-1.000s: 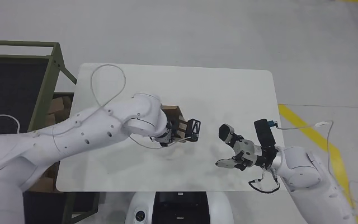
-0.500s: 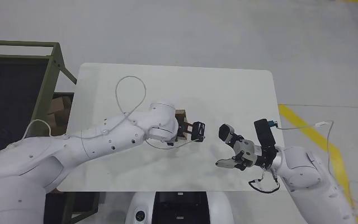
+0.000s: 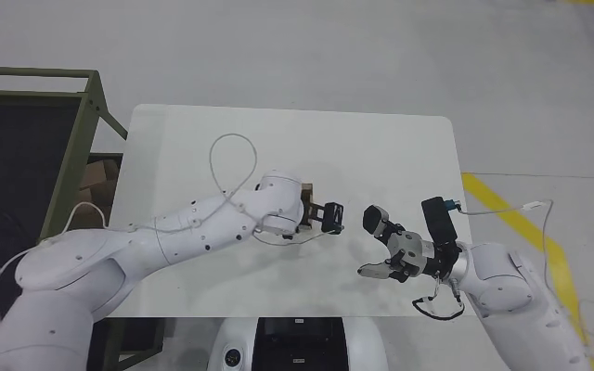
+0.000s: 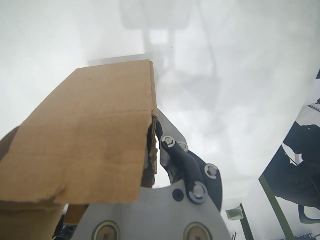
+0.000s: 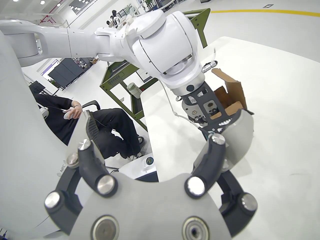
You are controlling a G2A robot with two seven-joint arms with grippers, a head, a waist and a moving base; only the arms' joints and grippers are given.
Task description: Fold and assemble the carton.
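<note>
From above, you have the left arm (image 3: 204,232) stretched across the middle of the white table (image 3: 390,148). The carton (image 3: 307,191) peeks out as a brown corner at the far side of its wrist. The right gripper (image 3: 371,244) hangs near the table's front edge, well apart from the carton, with its fingers spread and nothing between them.

In your left wrist view, the left gripper (image 4: 153,136) is clamped on a wall of the carton, and one metal finger (image 4: 180,156) presses against the torn corrugated edge.

Your right wrist view looks between its own wide-open fingers at the carton. The flaps stand open upward beside the left gripper. You cannot tell whether its base touches the table.
</note>
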